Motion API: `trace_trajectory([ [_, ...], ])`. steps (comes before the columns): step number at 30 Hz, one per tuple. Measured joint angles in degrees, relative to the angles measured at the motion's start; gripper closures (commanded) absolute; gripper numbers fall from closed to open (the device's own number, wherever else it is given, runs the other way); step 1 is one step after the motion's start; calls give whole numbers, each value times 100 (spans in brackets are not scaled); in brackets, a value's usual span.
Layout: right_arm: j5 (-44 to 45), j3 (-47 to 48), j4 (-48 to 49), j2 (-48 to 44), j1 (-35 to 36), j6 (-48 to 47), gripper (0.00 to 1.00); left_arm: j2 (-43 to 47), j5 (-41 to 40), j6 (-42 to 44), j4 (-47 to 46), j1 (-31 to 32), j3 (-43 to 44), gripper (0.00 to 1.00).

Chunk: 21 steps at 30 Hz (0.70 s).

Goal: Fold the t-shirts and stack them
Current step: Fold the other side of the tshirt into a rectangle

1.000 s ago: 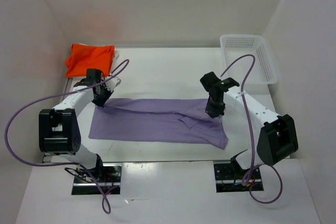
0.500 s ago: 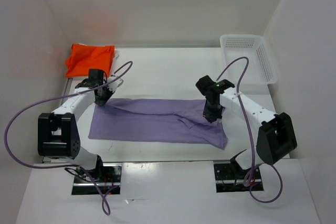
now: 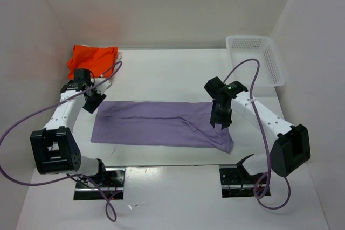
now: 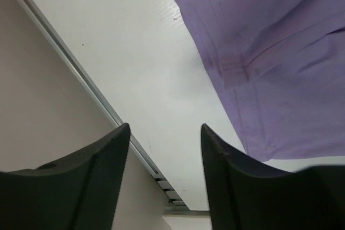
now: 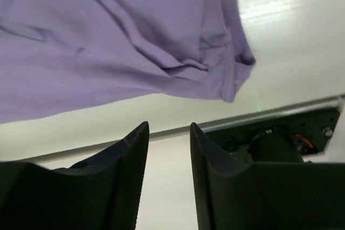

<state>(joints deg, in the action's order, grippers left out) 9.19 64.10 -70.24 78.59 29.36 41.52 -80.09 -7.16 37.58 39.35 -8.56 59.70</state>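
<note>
So the lavender purple cloth t-shirt [image 3: 161, 125] is lying flat in the middle of the overhead view. It's folded into a long band running left to right, with a few creases and a lumpy corner sagging at the lower right. In the left wrist view its stitched hem fills the upper right. In the right wrist view its bunched corner takes up the top of the frame. The bright orange cloth t-shirt [image 3: 91, 60] sits in the upper left of the overhead view, well apart from the purple one.

The left gripper [image 4: 165, 130] hangs just off the purple shirt's left end, jaws spread fairly wide with only bare table between them. The right gripper [image 5: 168, 127] is over the shirt's right end, jaws parted by a narrower gap, holding nothing either.

The surface is a glossy white table [image 3: 161, 74] with a metal rail [image 4: 91, 84] along its edge, boxed in by plain white walls [image 3: 161, 9]. A white perforated plastic basket [image 3: 272, 60] sits in the upper right corner. Purple cables [image 3: 21, 119] loop off both arms.
</note>
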Motion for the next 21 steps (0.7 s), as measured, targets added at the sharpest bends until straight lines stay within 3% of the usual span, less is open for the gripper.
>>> trace_trajectory([
  [4,0,476,400,463,15,-138,58,-114,-52,-118,-164,87,-4,30],
  [10,17,1281,1596,2240,101,-229,43,-1130,-46,-767,-459,81,225,25],
  [14,-76,1335,2090,2796,129,-304,39,-1327,24,-1075,-459,-125,216,19],
  [17,-203,1290,2347,2977,136,-348,39,-1360,153,-1246,-503,-157,216,19],
  [21,-358,966,2605,2988,205,-369,52,-1561,214,-1392,-608,-144,90,19],
])
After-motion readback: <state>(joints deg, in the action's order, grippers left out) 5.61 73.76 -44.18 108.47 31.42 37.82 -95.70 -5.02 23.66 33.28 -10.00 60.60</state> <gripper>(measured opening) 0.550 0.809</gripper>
